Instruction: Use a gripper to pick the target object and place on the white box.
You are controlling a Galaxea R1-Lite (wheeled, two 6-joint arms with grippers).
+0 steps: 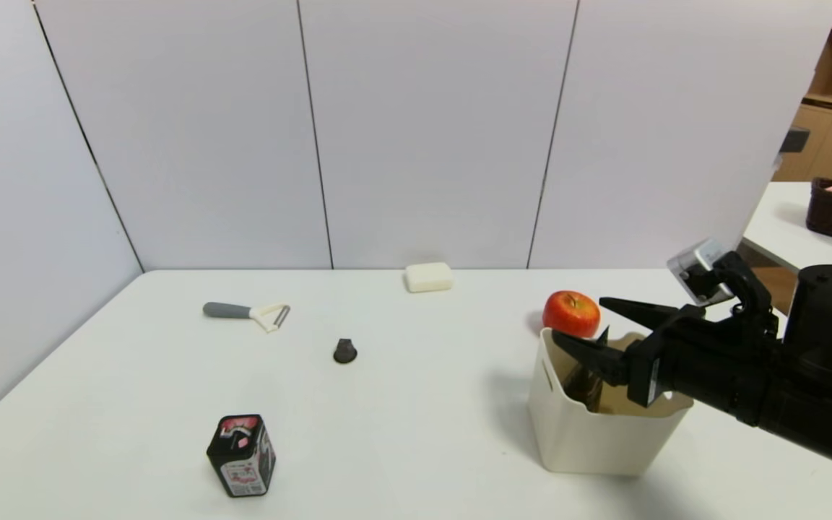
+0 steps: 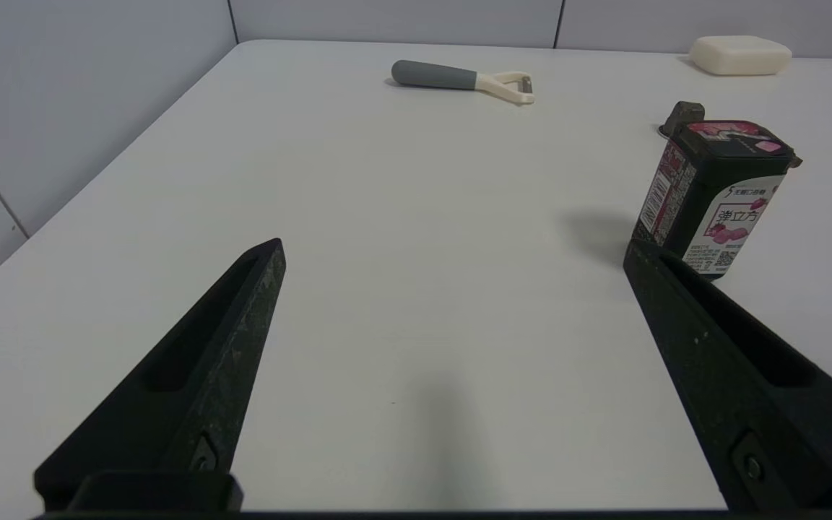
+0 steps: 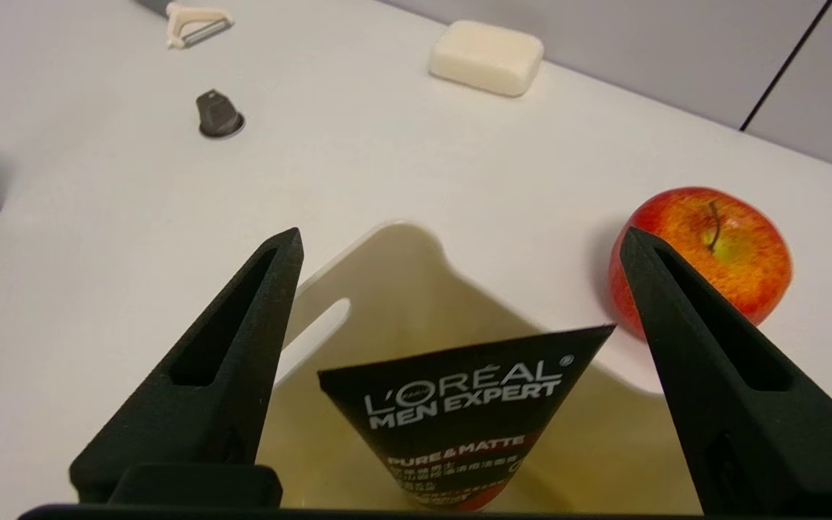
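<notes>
Tube [image 3: 459,412] in black plastic, flat crimped end uppermost, shows inside the cream bin [image 1: 596,444], between the spread jaws of the right gripper [image 3: 461,235] and touching neither side. Its long axis runs from the crimp down toward the bin's floor, somewhat tilted; whether its lower end rests there cannot be told. The right arm is plainly the nearer one, reaching in over the rim. The placing looks all but done, and the coming move probably calls for drawing the jaws back along the tube's length, without a sideways swing that could catch the wide crimp or nudge the bin.

White lettering and a red band mark the tube's dark, tapering body. The bin has smooth walls, rounded corners and an oval slot. Just beyond its rim sits a glossy apple [image 1: 571,314], red streaked with yellow, a round thing that might roll if knocked. The left gripper [image 2: 454,249] waits over the pale, smooth worktop [image 2: 459,325], its jaws apart with nothing between them, near a squarish black tin [image 2: 712,195] with a pink and white label.
</notes>
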